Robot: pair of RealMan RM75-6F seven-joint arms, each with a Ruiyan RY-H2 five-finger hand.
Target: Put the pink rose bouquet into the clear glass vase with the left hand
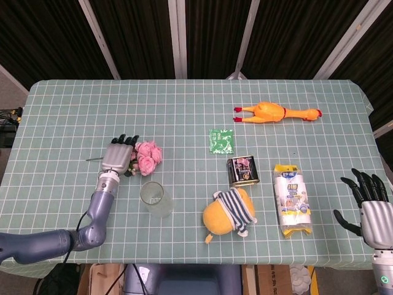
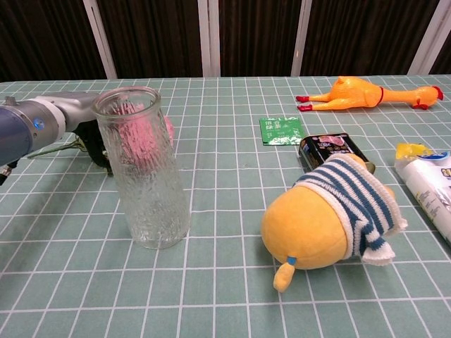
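The pink rose bouquet (image 1: 149, 157) lies on the green checked table, left of centre. Its thin stem end (image 1: 93, 160) pokes out leftward. My left hand (image 1: 119, 157) lies on top of the bouquet's leaves and stem, its fingers stretched out and not visibly closed around them. The clear glass vase (image 1: 155, 198) stands upright just in front of the roses. In the chest view the roses show through the vase (image 2: 143, 169); the back of my left hand and its thumb show left of it. My right hand (image 1: 370, 206) hovers at the table's front right edge, fingers spread and empty.
A yellow plush duck in a striped top (image 1: 229, 212) lies right of the vase. A dark can (image 1: 241, 169), a green packet (image 1: 221, 141) and a yellow-white pack (image 1: 291, 198) sit mid-right. A rubber chicken (image 1: 276, 113) lies at the back.
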